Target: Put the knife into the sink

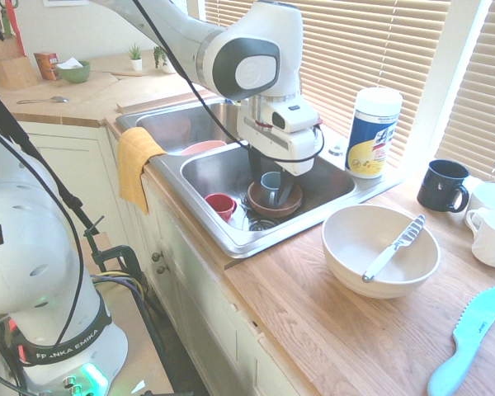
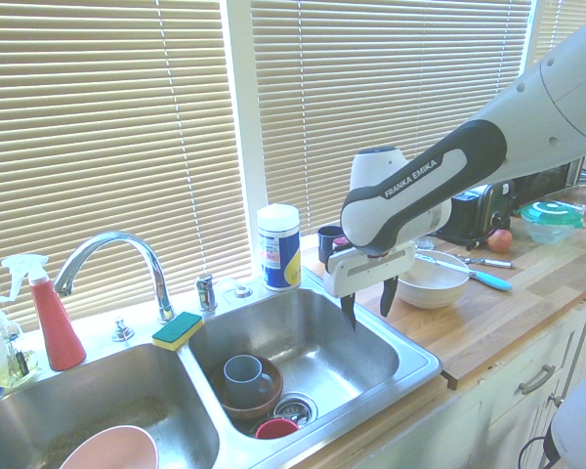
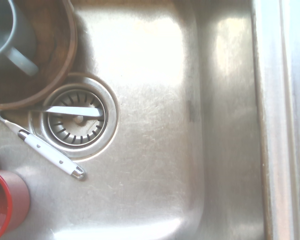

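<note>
The pale silvery knife (image 1: 393, 247) lies slanted in the cream bowl (image 1: 346, 260) on the wooden counter, right of the sink (image 1: 231, 239). In the second exterior view the bowl (image 2: 432, 283) sits just behind the arm. My gripper (image 2: 368, 303) hangs open and empty over the sink's right basin (image 2: 371, 352), well away from the knife. A brown bowl holding a grey-blue mug (image 2: 244, 376) and a red cup (image 1: 220, 205) sit in that basin. The wrist view shows the basin floor (image 3: 165, 125), the drain (image 3: 79, 120) and a white-handled utensil (image 3: 50, 152).
A teal plastic knife (image 1: 469, 340) lies at the counter's near right. A black mug (image 1: 443, 186), white mugs (image 1: 491, 223) and a wipes canister (image 1: 373, 132) stand behind the bowl. A yellow cloth (image 1: 134, 161) drapes over the sink's front. The faucet (image 2: 117, 254) and a sponge (image 2: 178, 330) are at the back.
</note>
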Robot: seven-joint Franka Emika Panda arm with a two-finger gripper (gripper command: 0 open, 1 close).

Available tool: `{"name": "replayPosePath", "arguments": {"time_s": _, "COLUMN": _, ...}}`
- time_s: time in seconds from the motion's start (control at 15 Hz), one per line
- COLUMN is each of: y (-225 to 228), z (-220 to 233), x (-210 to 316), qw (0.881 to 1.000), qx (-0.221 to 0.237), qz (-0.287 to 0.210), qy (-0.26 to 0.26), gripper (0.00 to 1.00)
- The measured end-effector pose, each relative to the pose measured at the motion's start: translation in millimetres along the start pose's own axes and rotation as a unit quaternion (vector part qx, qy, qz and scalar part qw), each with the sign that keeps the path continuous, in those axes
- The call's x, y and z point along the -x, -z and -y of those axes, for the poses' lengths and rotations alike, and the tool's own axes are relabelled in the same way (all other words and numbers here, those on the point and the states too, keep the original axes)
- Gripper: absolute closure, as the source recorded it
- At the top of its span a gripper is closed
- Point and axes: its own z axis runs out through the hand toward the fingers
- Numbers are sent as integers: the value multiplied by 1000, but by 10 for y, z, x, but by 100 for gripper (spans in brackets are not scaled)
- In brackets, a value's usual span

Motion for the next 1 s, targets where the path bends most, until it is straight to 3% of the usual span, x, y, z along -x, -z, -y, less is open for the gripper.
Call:
{"name": "replayPosePath", "arguments": {"time_s": 0.47, "y": 374, "z": -107, "x": -340, "qw": 1000, "qx": -14, "qz": -19, "qy": -2, "gripper": 0}}
{"name": "replayPosePath", "arguments": {"time_s": 0.67, "y": 666, "z": -404, "x": -712, "qw": 999, "qx": 5, "qz": -11, "qy": 42, "gripper": 0}}
{"name": "replayPosePath", "arguments": {"time_s": 1.0, "y": 694, "z": -1073, "x": -1264, "qw": 994, "qx": 20, "qz": -13, "qy": 104, "gripper": 0}}
